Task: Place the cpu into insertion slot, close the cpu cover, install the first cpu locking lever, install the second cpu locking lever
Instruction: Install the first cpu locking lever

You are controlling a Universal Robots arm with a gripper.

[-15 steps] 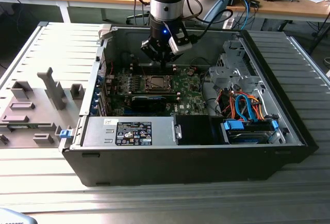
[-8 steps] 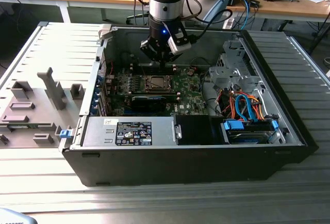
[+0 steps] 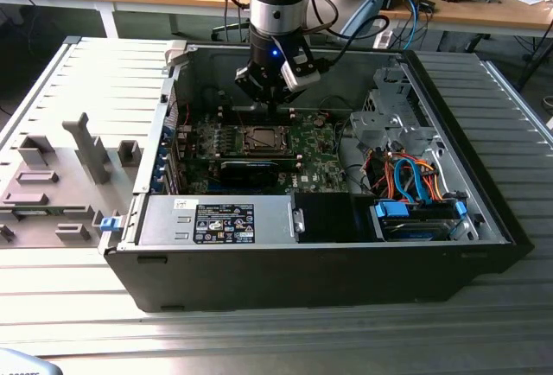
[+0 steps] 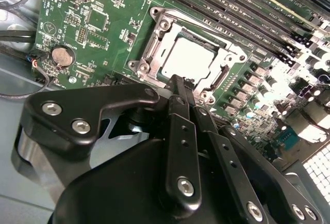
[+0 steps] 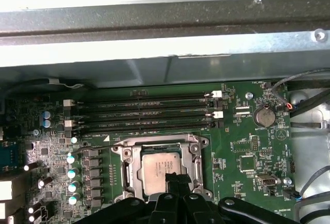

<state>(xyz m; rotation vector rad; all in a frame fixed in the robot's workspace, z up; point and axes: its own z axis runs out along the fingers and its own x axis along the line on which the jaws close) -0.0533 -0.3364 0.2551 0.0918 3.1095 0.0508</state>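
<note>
So the cpu (image 5: 161, 168) is already sitting in the insertion slot (image 5: 125, 173), silver top facing up, and you can see it in both wrist views (image 4: 190, 59). The cpu cover (image 4: 154, 33) looks like the silver frame lying flat round the chip, though I can't tell for sure whether it's fully down. In the exterior view the socket (image 3: 262, 140) sits about mid-board inside the case, roughly under the arm.

The gripper (image 4: 179, 79) hangs right over the socket, its black fingers (image 5: 175, 180) pressed together with nothing between them, the tips just at the chip's edge. Can't tell if they actually touch it.

Around that: green motherboard (image 5: 242, 152), a row of long memory slots (image 5: 144, 111) just beyond the socket, and a coin battery (image 5: 265, 116) off to one side. A long black card (image 3: 251, 170) lies just near of the socket in the exterior view.

All of it sits in an open black computer case (image 3: 346, 263) lying on its side, with orange and blue cables (image 3: 415, 181) at the exterior view's right. The case rests on a ribbed grey metal table (image 3: 276, 332). Grey fixture blocks (image 3: 60, 176) stand on the table at the exterior view's left. Wooden desks (image 3: 484, 12) with clutter run along the far side of the room.
</note>
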